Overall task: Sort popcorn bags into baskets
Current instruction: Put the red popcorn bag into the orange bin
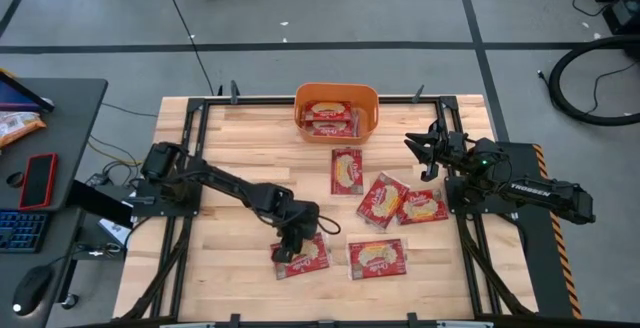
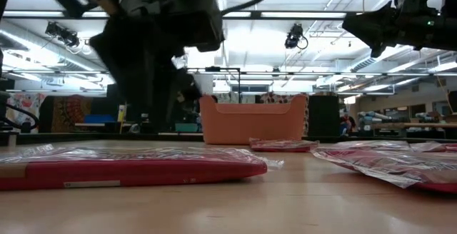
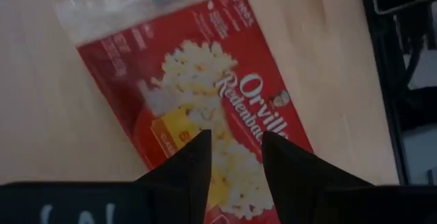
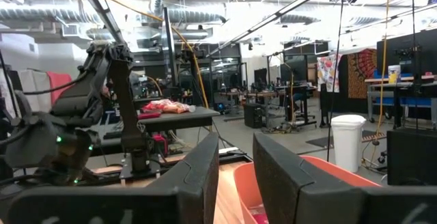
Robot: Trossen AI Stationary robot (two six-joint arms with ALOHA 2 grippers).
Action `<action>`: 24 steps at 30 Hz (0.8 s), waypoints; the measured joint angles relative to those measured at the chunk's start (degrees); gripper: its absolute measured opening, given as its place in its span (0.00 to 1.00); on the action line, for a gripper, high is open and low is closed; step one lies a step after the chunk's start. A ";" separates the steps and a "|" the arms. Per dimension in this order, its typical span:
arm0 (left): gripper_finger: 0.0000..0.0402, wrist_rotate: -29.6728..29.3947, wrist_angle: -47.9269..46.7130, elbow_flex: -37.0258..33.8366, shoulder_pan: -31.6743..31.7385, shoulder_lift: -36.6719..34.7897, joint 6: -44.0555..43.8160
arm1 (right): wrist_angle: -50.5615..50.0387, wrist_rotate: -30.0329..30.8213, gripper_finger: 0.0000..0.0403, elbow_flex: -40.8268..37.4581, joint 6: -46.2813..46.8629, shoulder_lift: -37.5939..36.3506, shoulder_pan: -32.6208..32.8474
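Hovered over bag (image 3: 205,108) near table's (image 1: 240,153) front edge: left gripper (image 3: 234,159), jaws slightly parted, nothing gripped. Waited by right edge: right gripper (image 4: 235,162), jaws parted.

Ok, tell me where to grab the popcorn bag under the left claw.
Take the popcorn bag from straight above, across its narrow width near the middle. It lies flat on the table, and the left claw is open right over it.
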 joint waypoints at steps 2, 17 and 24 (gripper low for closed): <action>0.33 -0.14 2.02 -1.27 -0.21 0.00 -0.90 | -0.01 0.00 0.24 0.00 0.00 -0.01 0.00; 0.33 -30.61 -8.22 -3.61 3.95 -0.88 0.85 | 0.00 0.00 0.24 0.00 0.00 0.00 0.00; 0.33 -39.71 -22.06 4.89 7.99 -1.95 4.96 | -0.04 0.02 0.24 0.00 0.02 0.00 0.00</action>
